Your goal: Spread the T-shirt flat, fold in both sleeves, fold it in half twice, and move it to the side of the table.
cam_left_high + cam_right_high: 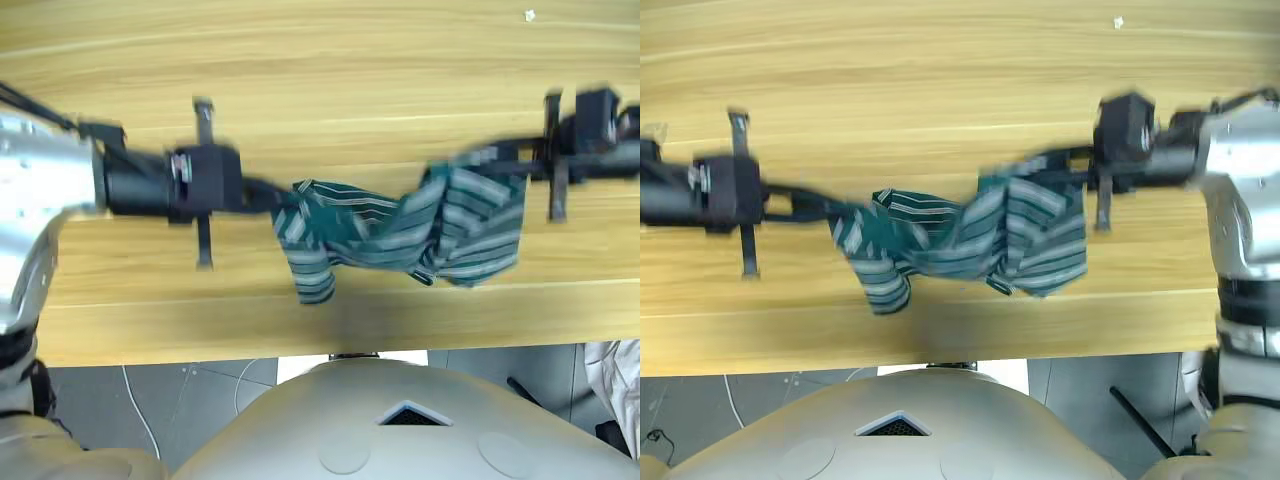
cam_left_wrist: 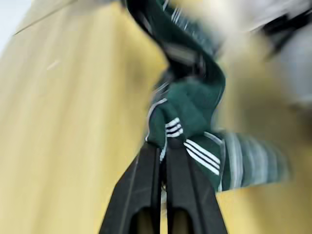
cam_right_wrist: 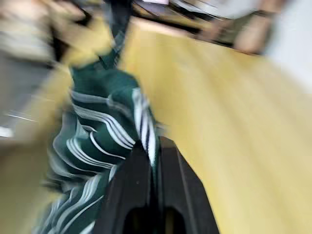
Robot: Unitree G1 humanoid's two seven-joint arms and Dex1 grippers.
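Observation:
A dark green T-shirt (image 1: pixel 400 228) with white stripes hangs bunched in the air above the wooden table (image 1: pixel 320 80), stretched between both arms. My left gripper (image 1: pixel 278 198) is shut on the shirt's left end; in the left wrist view its black fingers (image 2: pixel 151 175) pinch the cloth (image 2: pixel 187 109). Further right, my right gripper (image 1: pixel 480 158) is shut on the other end, and the right wrist view shows striped fabric (image 3: pixel 105 126) clamped between its fingers (image 3: pixel 170 180). The shirt's middle sags toward the table's near edge.
The table's near edge (image 1: pixel 320 345) runs just below the hanging shirt, with grey floor (image 1: pixel 150 400) beyond it. A small white speck (image 1: pixel 530 14) lies at the far right. Bare wood stretches behind the arms.

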